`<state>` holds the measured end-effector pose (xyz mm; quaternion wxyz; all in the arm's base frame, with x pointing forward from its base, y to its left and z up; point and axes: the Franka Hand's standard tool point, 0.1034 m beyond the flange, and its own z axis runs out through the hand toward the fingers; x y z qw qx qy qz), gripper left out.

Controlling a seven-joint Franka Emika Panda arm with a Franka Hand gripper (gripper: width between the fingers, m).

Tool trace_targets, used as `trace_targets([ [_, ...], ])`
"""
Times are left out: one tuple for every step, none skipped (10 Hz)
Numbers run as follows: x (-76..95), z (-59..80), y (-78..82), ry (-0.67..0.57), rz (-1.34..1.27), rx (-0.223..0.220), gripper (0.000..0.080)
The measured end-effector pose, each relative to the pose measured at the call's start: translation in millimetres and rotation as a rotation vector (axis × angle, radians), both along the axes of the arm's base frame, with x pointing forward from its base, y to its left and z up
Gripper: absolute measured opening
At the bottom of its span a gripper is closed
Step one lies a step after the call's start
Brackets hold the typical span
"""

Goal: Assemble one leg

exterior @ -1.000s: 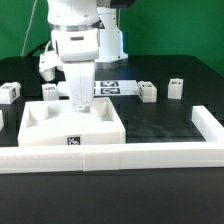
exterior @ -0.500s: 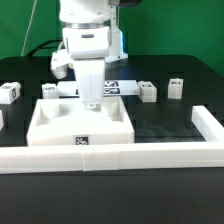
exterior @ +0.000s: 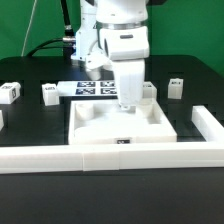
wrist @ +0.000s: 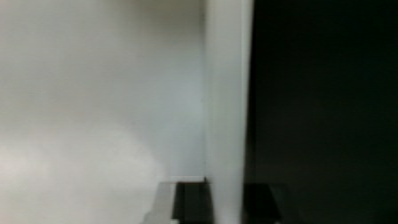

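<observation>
My gripper (exterior: 127, 103) is shut on the far rim of the large white square panel (exterior: 100, 127), which lies on the black table against the front wall. In the wrist view the rim (wrist: 228, 100) runs between my two dark fingers (wrist: 192, 200), with the gripper (wrist: 228, 192) astride it. Small white legs with tags lie along the back: one at the exterior view's left (exterior: 10, 92), one beside it (exterior: 50, 94), one just right of my gripper (exterior: 151, 91), and one further right (exterior: 177, 86).
The marker board (exterior: 97, 88) lies behind the panel. A long white border wall (exterior: 60, 158) runs along the front and turns back at the exterior view's right (exterior: 209, 124).
My gripper has moved to the exterior view's right, dragging the white square panel with it along the front wall. The legs have not moved.
</observation>
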<state>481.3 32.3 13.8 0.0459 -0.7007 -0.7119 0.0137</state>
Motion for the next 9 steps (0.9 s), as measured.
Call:
trace_targets([
  [6.7,-1.2,10.0,-0.007,0.010,0.009,0.0064],
  [12.5,-0.8,17.7,-0.014,0.013,0.015,0.0064],
  [16.5,-0.9,25.2,-0.017,0.012,0.019,0.0064],
  [18.1,-1.1,29.1,-0.014,-0.001,0.019,0.0064],
  [19.0,-0.5,31.4,-0.009,-0.015,0.018,0.0064],
  [20.8,0.4,36.5,-0.006,-0.040,0.016,0.0064],
  [21.2,-0.4,44.7,0.000,-0.049,0.015,0.0064],
  [21.4,-1.2,47.0,0.009,-0.045,0.014,0.0064],
  [21.3,-1.2,47.1,0.009,-0.045,0.014,0.0064],
])
